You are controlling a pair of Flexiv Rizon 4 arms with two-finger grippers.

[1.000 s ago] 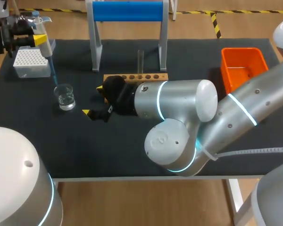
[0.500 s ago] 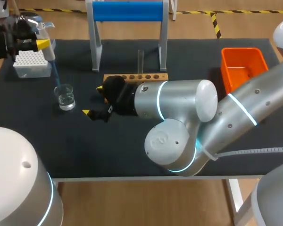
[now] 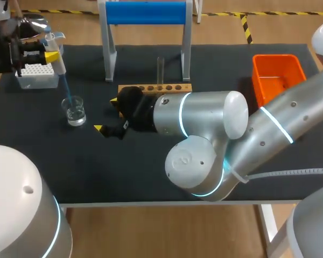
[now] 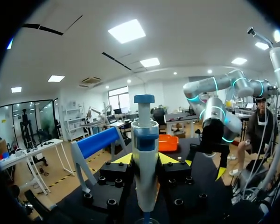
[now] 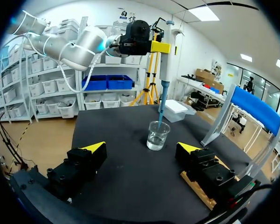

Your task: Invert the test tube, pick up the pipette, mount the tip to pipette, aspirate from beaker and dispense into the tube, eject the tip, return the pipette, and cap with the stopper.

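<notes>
Left gripper (image 4: 145, 161) clamps the pipette (image 5: 164, 56), its blue tip dipped into the beaker (image 3: 74, 110) at the table's left. Right gripper (image 5: 142, 148) rests open and empty (beside the tube rack (image 3: 155, 88), mid-table). Risk: sideways drift could topple the beaker, and a shallow tip would draw air.

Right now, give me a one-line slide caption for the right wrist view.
Left tool holds the pipette upright, tip at the mouth of the beaker, ahead of the open right tool.
</notes>
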